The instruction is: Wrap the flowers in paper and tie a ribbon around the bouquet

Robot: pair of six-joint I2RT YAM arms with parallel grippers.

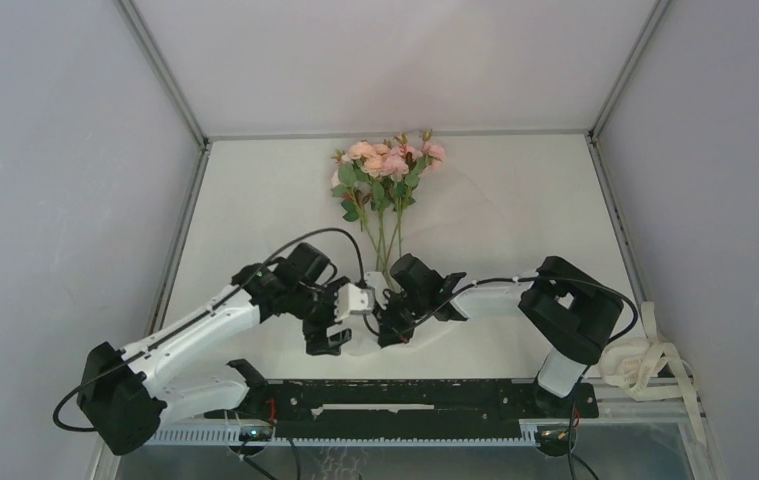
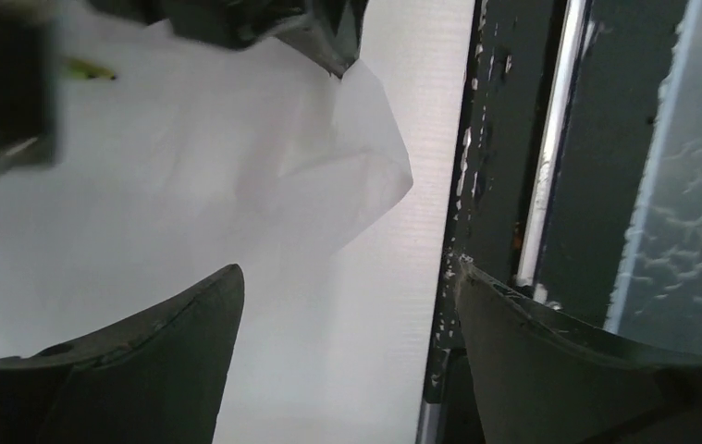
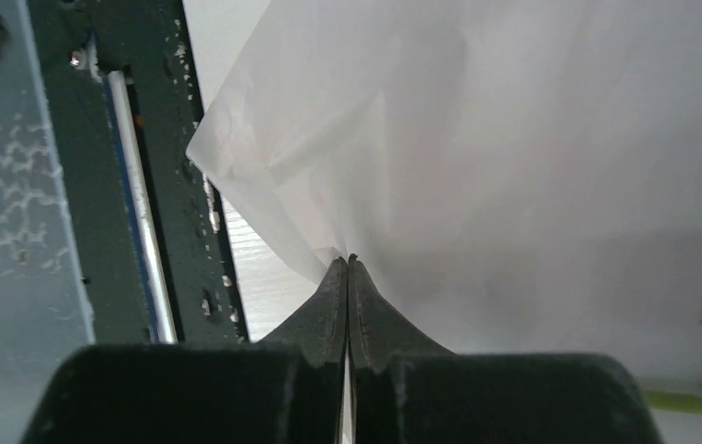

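Paper (image 3: 513, 139), a thin translucent white creased sheet, lies under the pale pink roses' (image 1: 385, 160) stems near the white table's (image 1: 515, 200) front edge, one corner pinched in my closed right claw (image 3: 348, 264), my left claw (image 2: 347, 277) wide and empty, so I should lift slowly.

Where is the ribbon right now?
In the top view, the ribbon lies in a loose heap at the table's near right edge, just beside the right arm's base and far from the flowers.
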